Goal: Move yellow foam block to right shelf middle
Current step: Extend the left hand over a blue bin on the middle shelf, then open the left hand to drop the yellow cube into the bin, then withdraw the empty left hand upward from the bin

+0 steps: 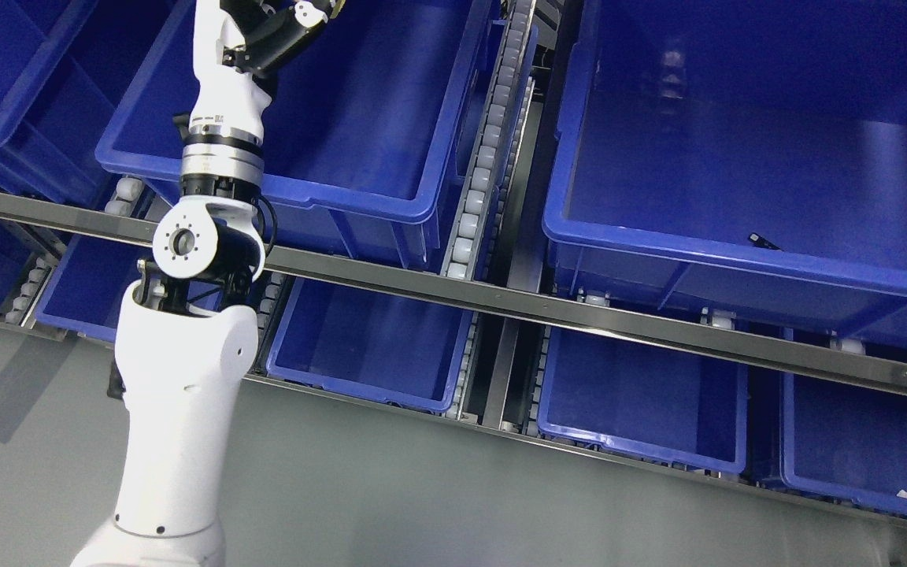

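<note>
The left arm (186,370) rises from the bottom edge at the lower left, its white forearm upright, bent at a round elbow joint, then a silver wrist ring, reaching up into the top of the picture. The left hand (280,24) is cut off by the top edge; only dark knuckle parts and a white segment show, so whether the fingers are apart or curled cannot be told, nor whether they hold anything. A yellow foam block cannot be made out anywhere in view.

Nearest, below the hand, lies bare grey floor (422,504). Beyond it runs a low row of blue bins (375,346), partly hidden under a metal rail (579,311) that crosses the frame on a slant. Directly under the hand sits a larger blue bin (375,118), its rim open toward the hand. To the right of the fingers, past a roller track (485,157), stands a wide blue bin (737,157), its far and right sides cut off.
</note>
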Controlling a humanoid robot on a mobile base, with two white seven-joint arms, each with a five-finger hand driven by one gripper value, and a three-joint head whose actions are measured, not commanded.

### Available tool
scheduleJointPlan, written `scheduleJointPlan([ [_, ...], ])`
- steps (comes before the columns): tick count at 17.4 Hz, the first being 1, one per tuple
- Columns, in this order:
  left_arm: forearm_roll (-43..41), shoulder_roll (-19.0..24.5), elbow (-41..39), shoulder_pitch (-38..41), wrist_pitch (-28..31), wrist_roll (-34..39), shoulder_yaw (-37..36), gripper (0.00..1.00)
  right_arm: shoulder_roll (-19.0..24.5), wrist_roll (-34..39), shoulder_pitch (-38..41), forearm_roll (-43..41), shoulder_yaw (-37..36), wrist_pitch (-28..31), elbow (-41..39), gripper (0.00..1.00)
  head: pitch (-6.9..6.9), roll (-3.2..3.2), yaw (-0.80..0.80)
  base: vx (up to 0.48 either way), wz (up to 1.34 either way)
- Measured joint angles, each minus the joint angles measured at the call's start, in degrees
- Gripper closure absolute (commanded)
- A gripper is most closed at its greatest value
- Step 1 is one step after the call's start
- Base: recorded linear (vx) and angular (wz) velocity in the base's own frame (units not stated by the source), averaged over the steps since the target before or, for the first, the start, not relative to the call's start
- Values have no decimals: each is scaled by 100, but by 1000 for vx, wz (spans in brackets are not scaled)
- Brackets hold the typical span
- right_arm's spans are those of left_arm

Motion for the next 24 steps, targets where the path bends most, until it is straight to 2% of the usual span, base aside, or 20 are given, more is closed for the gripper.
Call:
scheduleJointPlan([
  [2, 0, 0, 62, -322, 895, 108, -31, 0, 0, 0, 0, 0, 0, 0, 0, 0, 0, 0, 0, 0, 0],
  [4, -1, 0, 108, -544, 1411, 326, -51, 0, 0, 0, 0, 0, 0, 0, 0, 0, 0, 0, 0, 0, 0],
  [6, -2, 0, 149, -728, 1710, 479, -68, 0, 0, 0, 0, 0, 0, 0, 0, 0, 0, 0, 0, 0, 0],
  [9, -5, 0, 179, -908, 1788, 474, -75, 0, 0, 0, 0, 0, 0, 0, 0, 0, 0, 0, 0, 0, 0],
  [12, -6, -1, 166, -950, 1097, -135, -35, 0, 0, 0, 0, 0, 0, -1, 0, 0, 0, 0, 0, 0, 0],
  [16, -7, -1, 113, -606, -468, -1378, 92, 0, 0, 0, 1, 0, 0, -1, 0, 0, 0, 0, 0, 0, 0],
  [18, -6, -1, 32, -307, -954, -1706, 217, 0, 0, 0, 1, 0, 0, -1, 0, 0, 0, 0, 0, 0, 0],
  [20, -5, -1, -79, 15, -1197, -1864, 360, 0, 0, 0, 1, 0, 0, -1, 0, 0, 0, 0, 0, 0, 0],
  [24, -2, -1, -230, 402, -1276, -1920, 528, 0, 0, 0, 0, 0, 0, -2, 0, 0, 0, 0, 0, 0, 0],
])
